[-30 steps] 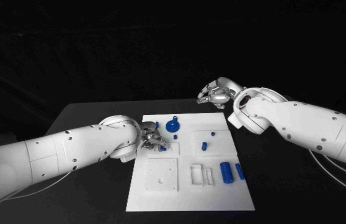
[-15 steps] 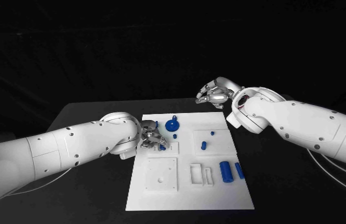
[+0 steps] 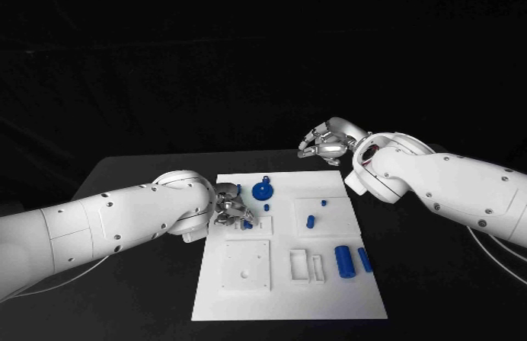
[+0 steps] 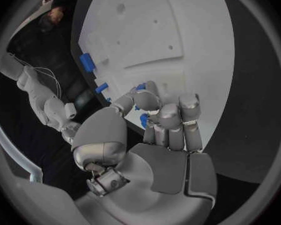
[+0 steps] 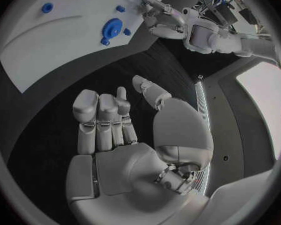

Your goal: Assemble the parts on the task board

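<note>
Two hands work over a black surface [image 3: 143, 173] with the white board [image 3: 288, 295] lying in its middle. The left hand [image 3: 233, 208] sits at the board's left edge, toward the far end, its fingers [image 4: 159, 116] curled down over the board and closed around a small blue part [image 4: 143, 119]; the wrist view shows that part between the fingertips. The right hand [image 3: 326, 145] hovers off the board, beyond its far right corner, above the surface; its fingers [image 5: 97, 116] are loosely curled and apart, with nothing in them.

On the board, a blue gear [image 3: 263, 191] stands near the far edge, just right of the left hand. A small blue peg [image 3: 324, 202] sits to the gear's right, and a short blue pin [image 3: 311, 221] lies nearer, about mid-board. Two blue cylinders [image 3: 345, 262] lie side by side near the right edge, the left one thicker. Left of them are two narrow white slots [image 3: 298, 268], and farther left a raised white square plate [image 3: 246, 266] with small holes. In the right wrist view, the gear [image 5: 112, 27] and the left hand [image 5: 160, 20] show near the board's edge.
</note>
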